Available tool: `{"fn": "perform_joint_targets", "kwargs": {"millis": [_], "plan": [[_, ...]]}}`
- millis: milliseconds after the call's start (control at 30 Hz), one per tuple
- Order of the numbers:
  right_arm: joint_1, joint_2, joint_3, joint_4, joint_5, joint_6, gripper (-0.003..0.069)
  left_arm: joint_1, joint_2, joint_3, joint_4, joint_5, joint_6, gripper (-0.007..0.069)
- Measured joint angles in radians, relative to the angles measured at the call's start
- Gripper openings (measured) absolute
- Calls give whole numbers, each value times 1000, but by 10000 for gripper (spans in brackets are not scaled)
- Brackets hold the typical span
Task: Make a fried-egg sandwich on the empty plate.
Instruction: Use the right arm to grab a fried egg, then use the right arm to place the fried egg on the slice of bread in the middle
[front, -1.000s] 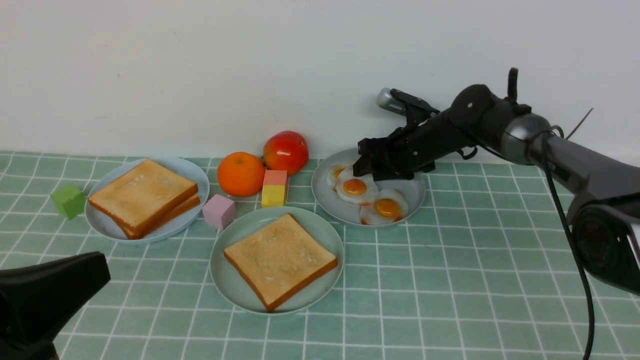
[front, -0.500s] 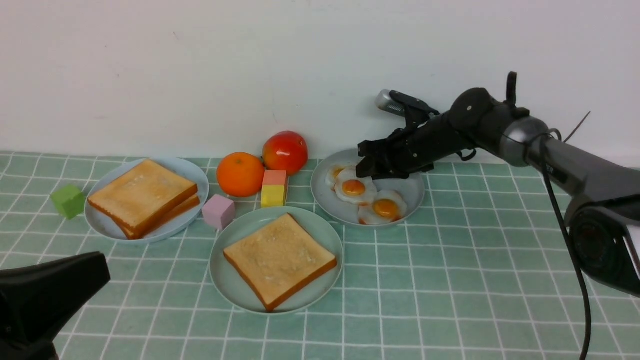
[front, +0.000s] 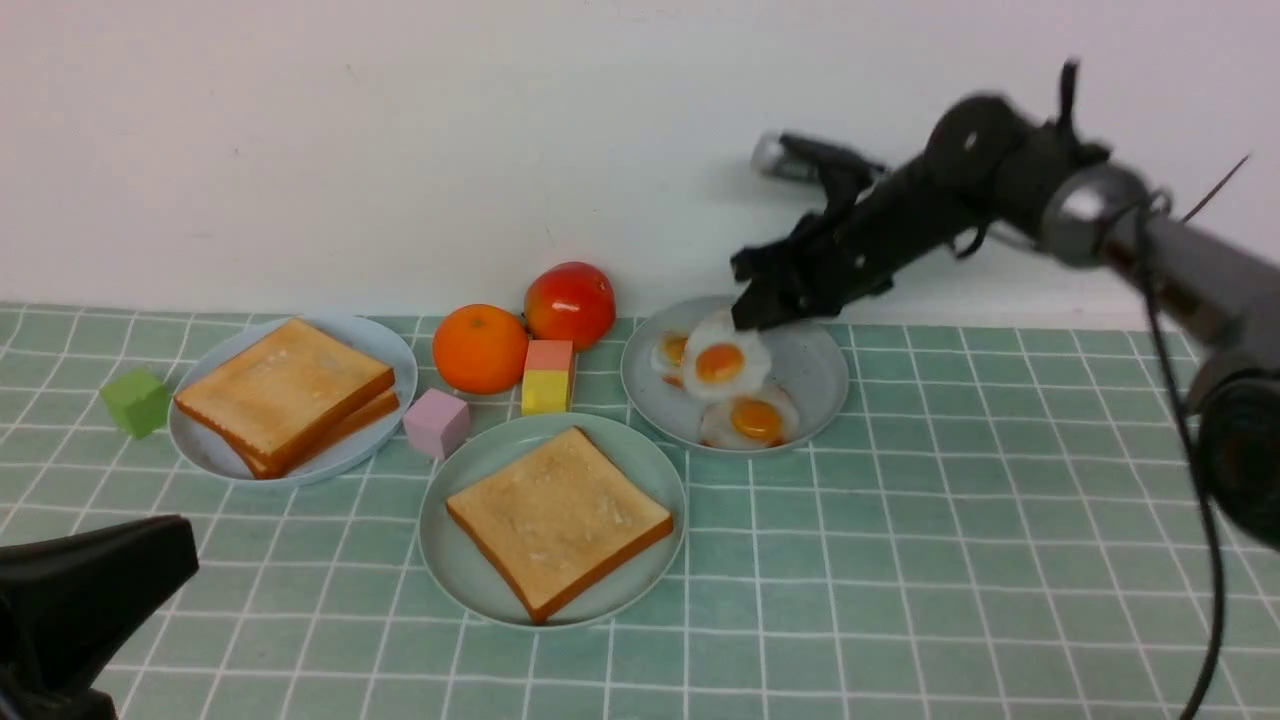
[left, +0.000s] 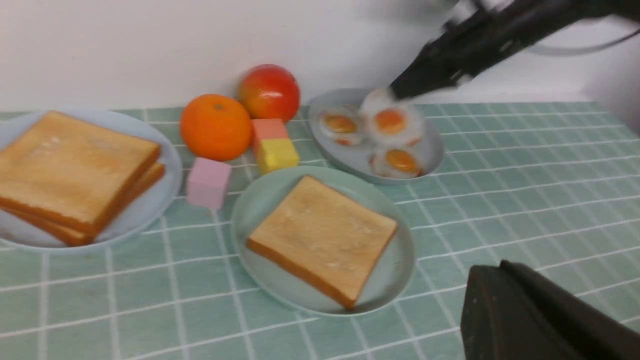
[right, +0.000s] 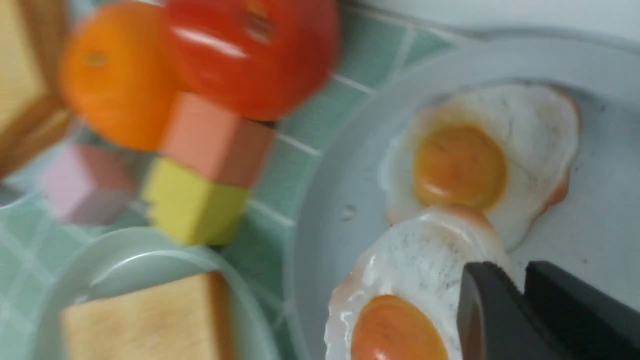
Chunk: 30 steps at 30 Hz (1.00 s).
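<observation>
Up over the grey plate (front: 818, 362), near the back wall, the right gripper (front: 748, 316) is pinched tight on the white edge of one fried egg (front: 722, 362). The egg hangs down from the jaws, tipped, with its yolk facing the robot. It looks to be off the plate. Two other eggs (front: 752, 420) lie flat on the grey plate under it and beside it. The egg needs to go to the mint-green plate (front: 462, 585). From the gripper, that plate lies closer to the robot and over to the robot's left, just beside the grey plate. One toast slice (front: 558, 518) lies flat on it, turned so a corner points at the robot. I think the next move is to carry the egg that way, toward the robot and left, and lay it on the middle of the toast. The right arm is the one for this, since it has the egg. The left gripper (front: 130, 570) is held high at the near left corner, apart from the plates, and I cannot tell if it is open or closed.
</observation>
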Motion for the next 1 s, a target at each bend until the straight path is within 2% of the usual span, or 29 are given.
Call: {"fn": "perform_joint_targets", "kwargs": {"millis": [200,300,467,567,800,1000], "plan": [[19,-119,30,-1,175,-7,95,0,0,0,35,57,0,-2],[67,-170,115,11,188,-8,95,0,0,0,38,73,0,-1],[190,-213,301,25,56,-31,95,0,0,0,41,84,0,3],[272,-212,402,69,-98,-40,95,0,0,0,42,85,0,4],[301,-173,425,110,-282,-49,95,0,0,0,45,101,0,7],[300,-118,427,112,-298,34,97,0,0,0,44,102,0,8]]}}
